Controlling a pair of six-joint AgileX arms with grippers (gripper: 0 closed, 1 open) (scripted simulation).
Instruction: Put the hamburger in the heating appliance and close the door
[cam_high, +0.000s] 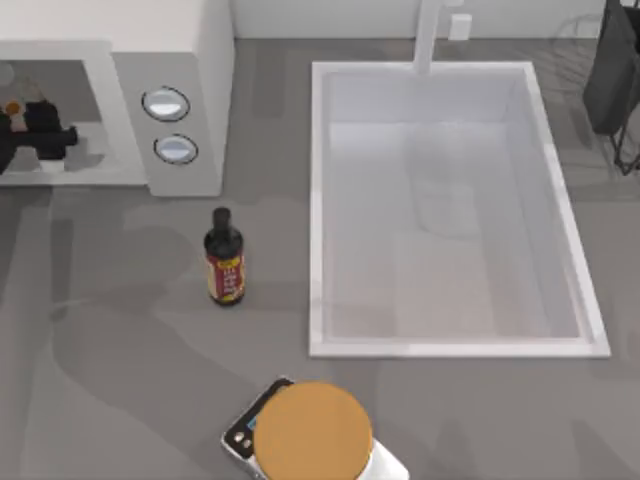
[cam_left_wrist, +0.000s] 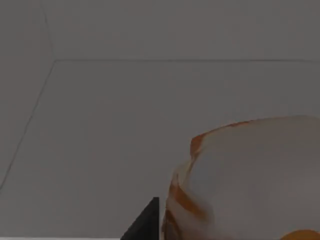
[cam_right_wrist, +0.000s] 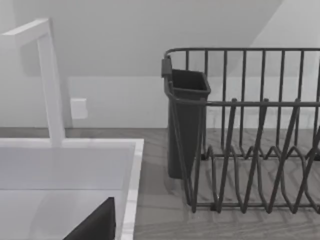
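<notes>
Left gripper (cam_high: 38, 125) reaching deep inside the microwave (cam_high: 190, 60), over the grey cavity floor. Hamburger (cam_left_wrist: 250, 180) sitting right up against it in the left wrist view, just off to one side, bun upright and round, so no long axis to worry about. Can't tell if gripping or already let go. Probably needs carrying further in and letting go, then a straight pull back out of the cavity, then a swing at the door. Right arm parked over by the dish rack (cam_right_wrist: 250, 150), way too far to help.
</notes>
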